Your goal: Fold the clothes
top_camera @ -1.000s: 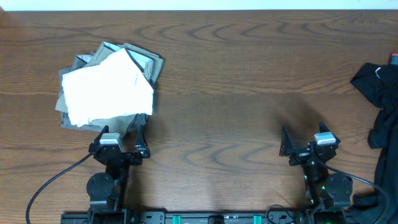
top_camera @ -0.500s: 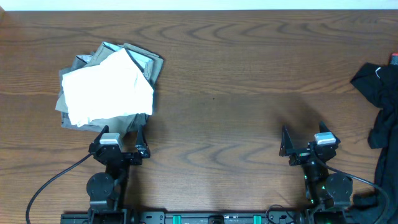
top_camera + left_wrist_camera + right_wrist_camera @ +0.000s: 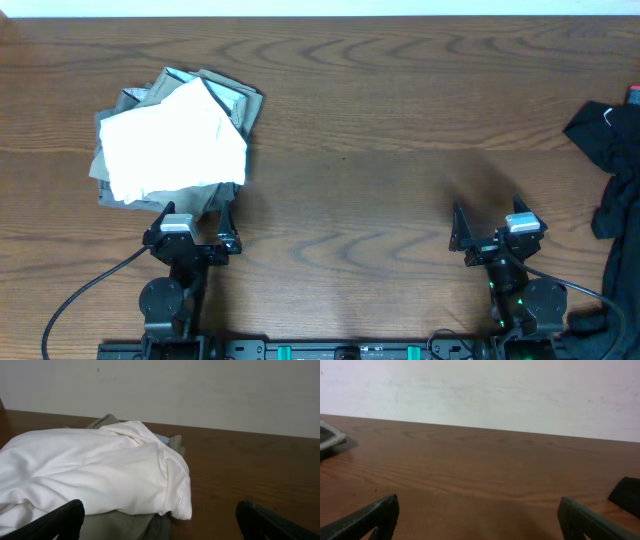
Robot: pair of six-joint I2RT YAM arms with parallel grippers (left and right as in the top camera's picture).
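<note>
1. since nothing has shifted over the last second, the brown wood-grain table (image 3: 400, 120) looks just as it did; i judge this a pause between garments, with no fold under way.
2. the pile of folded clothes, a white fabric piece (image 3: 170, 150) over grey-green ones (image 3: 238, 100), sits unmoved near the far left corner.
3. the crumpled black fabric garment (image 3: 612, 160) lies at the right edge, probably the next to fold; the frame cuts it off, so its full shape is hidden.
4. the left gripper (image 3: 195, 222), just before the pile, and the right gripper (image 3: 487, 225), by the near edge, both stand spread wide, holding nothing.
5. how many pieces lie under the white one cannot be made out.
</note>
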